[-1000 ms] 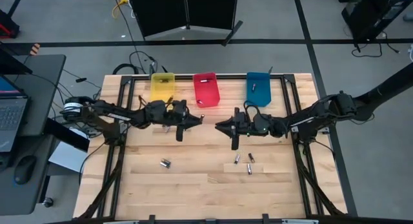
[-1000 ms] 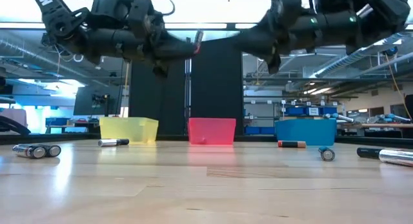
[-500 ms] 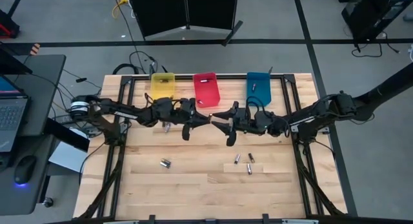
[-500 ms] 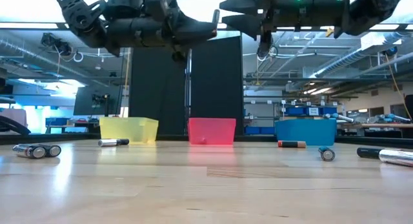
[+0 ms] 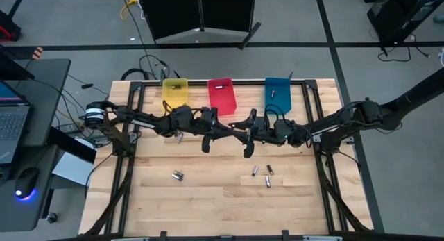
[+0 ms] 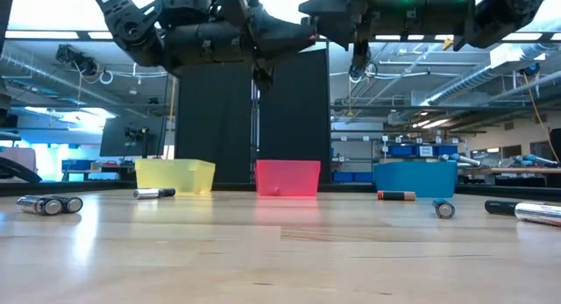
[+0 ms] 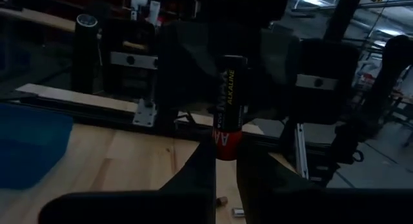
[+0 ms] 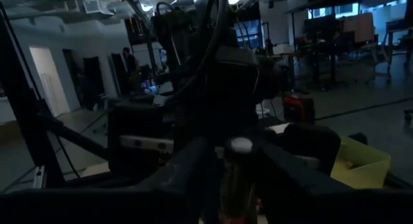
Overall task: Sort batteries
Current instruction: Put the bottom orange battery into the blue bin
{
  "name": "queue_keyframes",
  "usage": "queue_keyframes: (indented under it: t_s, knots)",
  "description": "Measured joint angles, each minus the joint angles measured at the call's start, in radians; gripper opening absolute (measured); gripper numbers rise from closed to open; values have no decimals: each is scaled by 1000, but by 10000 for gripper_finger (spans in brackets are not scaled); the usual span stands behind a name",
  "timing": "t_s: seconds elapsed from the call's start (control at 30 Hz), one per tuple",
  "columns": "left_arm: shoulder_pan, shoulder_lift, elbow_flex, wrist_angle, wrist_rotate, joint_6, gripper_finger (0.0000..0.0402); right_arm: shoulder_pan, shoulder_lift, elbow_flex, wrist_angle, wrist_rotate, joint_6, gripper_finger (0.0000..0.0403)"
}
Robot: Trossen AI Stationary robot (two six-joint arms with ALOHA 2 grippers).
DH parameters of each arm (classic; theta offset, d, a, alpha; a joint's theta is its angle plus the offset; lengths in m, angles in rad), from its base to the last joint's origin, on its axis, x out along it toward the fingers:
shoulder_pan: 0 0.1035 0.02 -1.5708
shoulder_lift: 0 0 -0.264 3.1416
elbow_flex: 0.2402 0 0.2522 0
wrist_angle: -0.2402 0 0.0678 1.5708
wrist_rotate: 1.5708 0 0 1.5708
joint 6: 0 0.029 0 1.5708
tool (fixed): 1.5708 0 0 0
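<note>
Bins first: yellow bin (image 5: 175,92), red bin (image 5: 221,95) and blue bin (image 5: 278,94) each show something inside, so I judge sorting partly done. Both arms meet mid-air over the table (image 5: 208,206). Left gripper (image 7: 224,179) is clamped on a black-and-red alkaline cell (image 7: 228,108); right gripper (image 5: 244,133) touches its far end, but I cannot tell its grip. Loose batteries (image 5: 262,174) remain.
</note>
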Motion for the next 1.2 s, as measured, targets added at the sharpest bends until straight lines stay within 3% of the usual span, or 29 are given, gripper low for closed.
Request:
queue_keyframes:
  t_s: [0.13, 0.37, 0.53, 0.63, 0.87, 1.03, 1.2]
  knots:
    - [0, 0, -1, 6, -2, 9, 40, 1, 0, 0, 0, -2, -13, 66]
    - [1, 0, -1, 1, -4, 15, 40, 1, 0, 0, 5, 10, -53, 64]
    - [1, 0, -1, -16, -21, 67, 98, 1, -16, 0, -17, 14, -68, 64]
    - [1, 0, -2, -69, -84, 162, 131, -6, -78, 0, -80, 44, -99, 64]
    - [2, 0, -3, -202, -303, 366, 155, -97, -314, 0, -463, 183, -94, 64]
    - [1, -1, -11, -204, -309, 380, 156, -264, -445, 5, -809, 248, 32, 64]
    - [18, -2, -37, -188, -287, 386, 157, -480, -434, 68, -1127, 213, 138, 64]
